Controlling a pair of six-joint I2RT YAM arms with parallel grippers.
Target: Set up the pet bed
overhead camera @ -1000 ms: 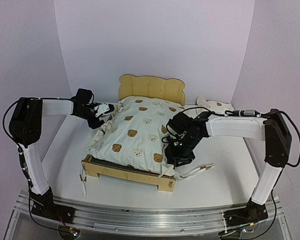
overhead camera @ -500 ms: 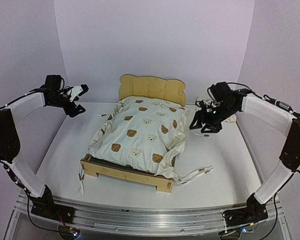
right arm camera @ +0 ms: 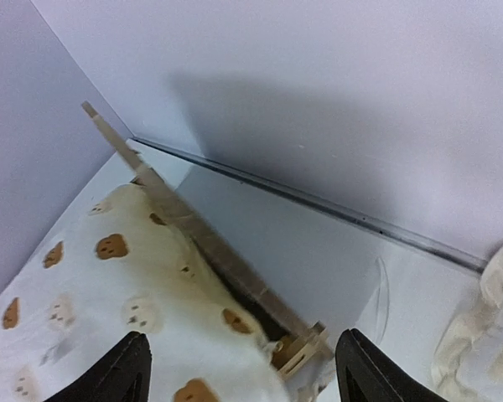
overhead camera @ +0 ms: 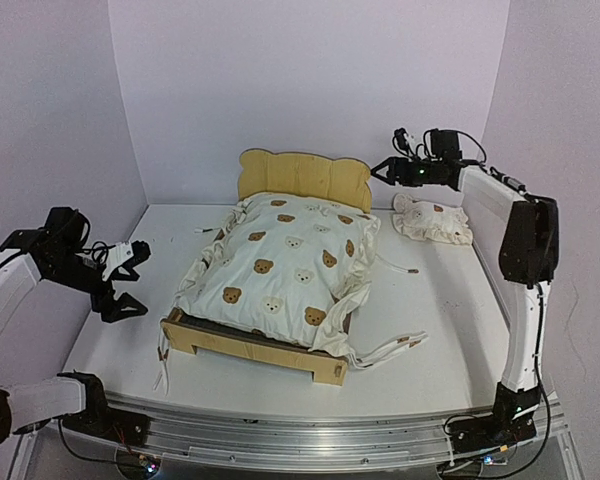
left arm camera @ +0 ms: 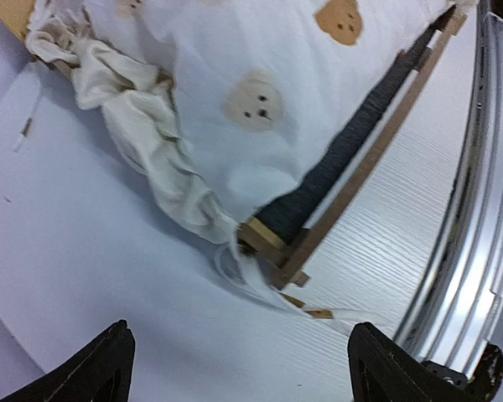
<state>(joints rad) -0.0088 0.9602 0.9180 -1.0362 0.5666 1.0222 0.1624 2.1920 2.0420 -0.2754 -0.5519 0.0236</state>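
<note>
Centrally on the surface (overhead camera: pixel 450 320) stood the bed (overhead camera: pixel 245 347), headboard toward the far edge, cushion (overhead camera: pixel 280 262) on it. Left jaws gaped empty near the left edge; right jaws gaped empty above the far right corner, near the pillow (overhead camera: pixel 435 218).

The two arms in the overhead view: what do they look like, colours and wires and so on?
The left arm and right arm have white shells between black joints, with thin black cables looping alongside. The left end effector and right end effector are black, each with two pointed fingers.
</note>
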